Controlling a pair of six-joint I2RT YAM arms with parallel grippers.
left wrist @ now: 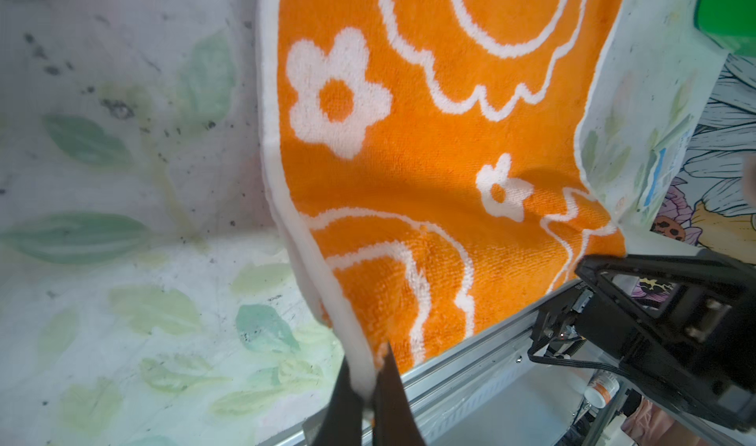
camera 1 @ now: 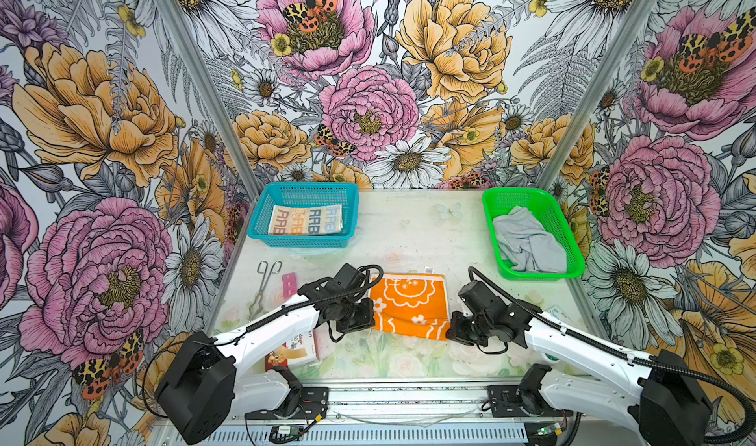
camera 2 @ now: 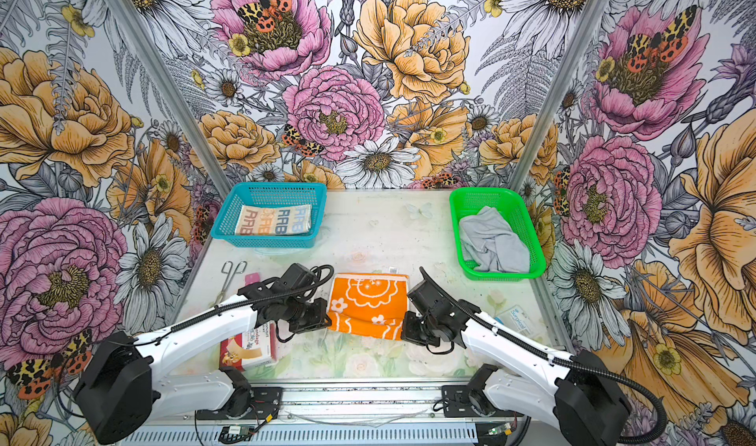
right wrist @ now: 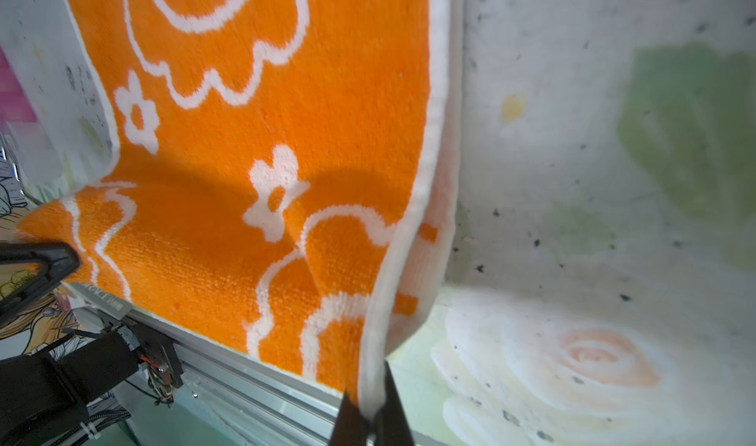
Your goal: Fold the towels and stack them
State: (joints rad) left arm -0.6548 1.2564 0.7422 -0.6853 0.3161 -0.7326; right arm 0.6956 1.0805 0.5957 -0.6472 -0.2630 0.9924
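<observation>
Nearest the lens, wrist views: left gripper (left wrist: 370,399) and right gripper (right wrist: 370,407), each clenched on the white hem of the orange terry towel with white flowers (camera 1: 409,305).

- Towel sits mid-desk, near side, between the two arms. Its near corners are raised in the grips and its far edge lies flat on the pale floral desk (camera 1: 409,235).
- Held edge runs left to right. The towel stretches away from it toward the far side, with the big scalloped motif at the far end. It looks close to square from above, so I cannot call the long axis firmly.
- Progress, by my reading:
  - Cream towel with "RAB" lettering (camera 1: 304,219) lies folded in the blue mesh basket (camera 1: 311,186), far left. Done.
  - Orange towel is folded in half; its next fold is only starting.
  - Plain grey towel (camera 1: 527,239) lies crumpled in the green mesh basket (camera 1: 540,276), far right. Not begun.
  - Stacking remains.
</observation>
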